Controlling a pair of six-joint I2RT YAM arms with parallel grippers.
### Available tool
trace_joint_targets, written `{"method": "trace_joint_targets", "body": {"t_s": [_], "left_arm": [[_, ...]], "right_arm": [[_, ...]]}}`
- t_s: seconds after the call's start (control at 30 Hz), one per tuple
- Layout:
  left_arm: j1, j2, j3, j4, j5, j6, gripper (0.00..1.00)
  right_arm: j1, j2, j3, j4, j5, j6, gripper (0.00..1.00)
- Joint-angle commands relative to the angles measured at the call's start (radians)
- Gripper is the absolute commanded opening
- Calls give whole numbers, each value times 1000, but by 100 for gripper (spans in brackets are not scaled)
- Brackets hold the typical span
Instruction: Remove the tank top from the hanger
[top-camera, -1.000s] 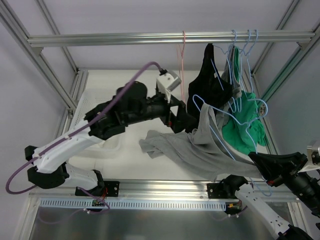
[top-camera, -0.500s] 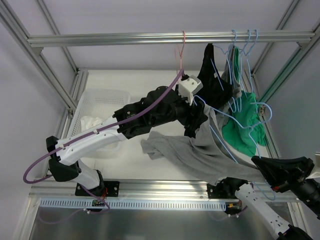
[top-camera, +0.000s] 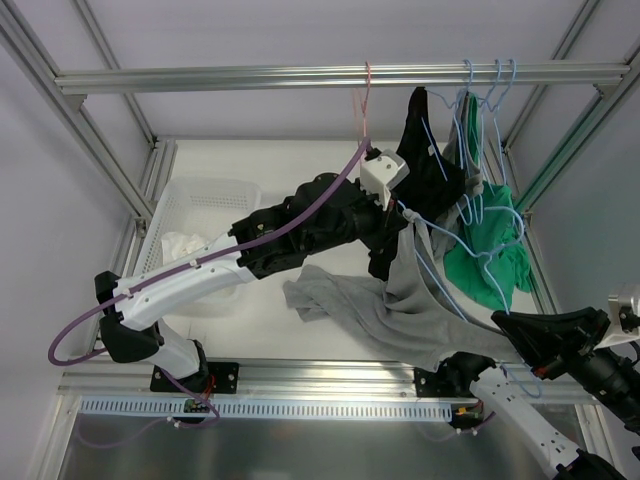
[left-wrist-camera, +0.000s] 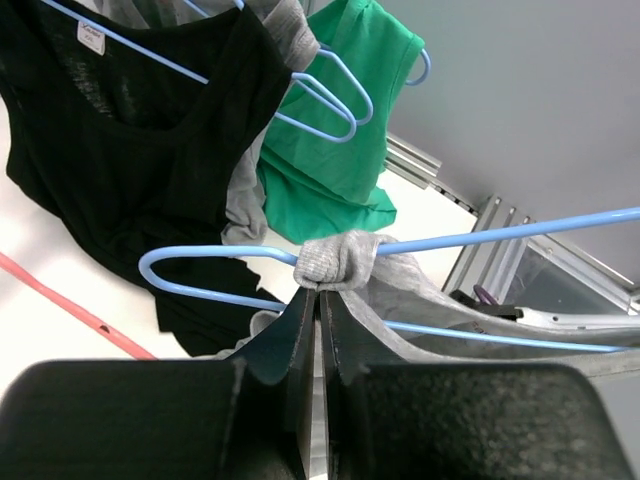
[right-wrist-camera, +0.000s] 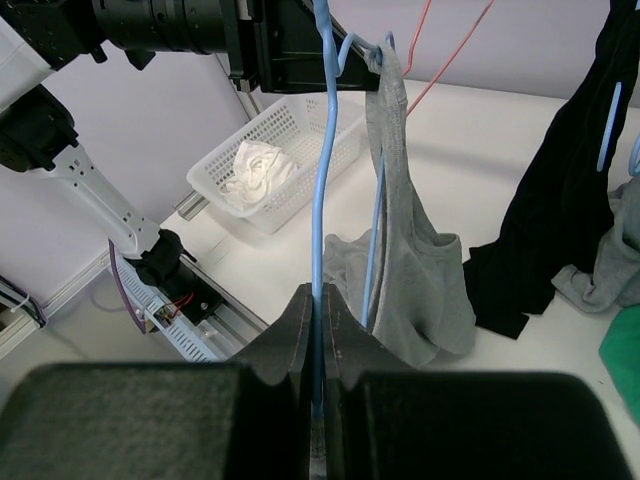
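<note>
A grey tank top (top-camera: 380, 312) hangs from a light blue hanger (top-camera: 441, 277), its lower part lying on the white table. My left gripper (top-camera: 396, 214) is shut on the bunched grey strap (left-wrist-camera: 340, 259), right where it wraps over the hanger's wire (left-wrist-camera: 500, 235). In the left wrist view the gripper's (left-wrist-camera: 319, 292) jaws pinch that strap at their tips. My right gripper (top-camera: 503, 322), low at the right, is shut on the hanger's wire (right-wrist-camera: 321, 180); in the right wrist view the grey top (right-wrist-camera: 412, 290) droops beside its jaws (right-wrist-camera: 320, 292).
A black tank top (top-camera: 425, 165) and a green one (top-camera: 490, 255) hang on other blue hangers from the top rail (top-camera: 300, 76). An empty red hanger (top-camera: 365, 110) hangs left of them. A white basket (top-camera: 205, 200) holding white cloth sits at the table's left.
My left arm swung right to the hanger's end and its gripper went from open to shut on the grey strap. The right gripper stayed shut on the wire, shifting slightly.
</note>
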Motion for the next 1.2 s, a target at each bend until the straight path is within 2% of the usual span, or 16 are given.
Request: {"method": "trace_joint_targets", "body": {"t_s": [0.0,0.1,0.13,0.27,0.37,0.67,0.8,0.9,0.97,1.1,1.17], "left_arm": [[-18,-9,40,64,-1,14,0],[-29,-40,22,64,-109,8,0],[-30,-52,11,65,-195,-13,0],[-30,-127,-71,68,-385,-65,0],[-29,-170,-108,65,-467,-93,0],[-30,-215,-153,65,-541,-124,0],[-29,-226,-165,65,-521,-131,0],[-29,-224,-164,67,-428,-124,0],[-30,-223,-161,68,-299,-118,0],[-47,-230,-191,102,-93,-121,0],[-102,-259,-289,174,-1,-90,0]], "right_arm": [[-4,-10,-9,47,-28,14,0],[-6,-18,-20,18,-24,-15,0],[-4,-22,-24,-3,-21,-18,0],[-4,-57,-53,-22,-39,-20,0],[-4,-82,-57,-23,-83,-49,0],[-4,-146,-8,-8,-232,-118,0],[-4,-171,17,0,-257,-138,0],[-4,-199,9,43,-280,-139,0],[-6,-212,-17,76,-281,-123,0],[-4,-252,-127,254,-268,-81,0],[-4,-280,-194,322,-233,-69,0]]}}
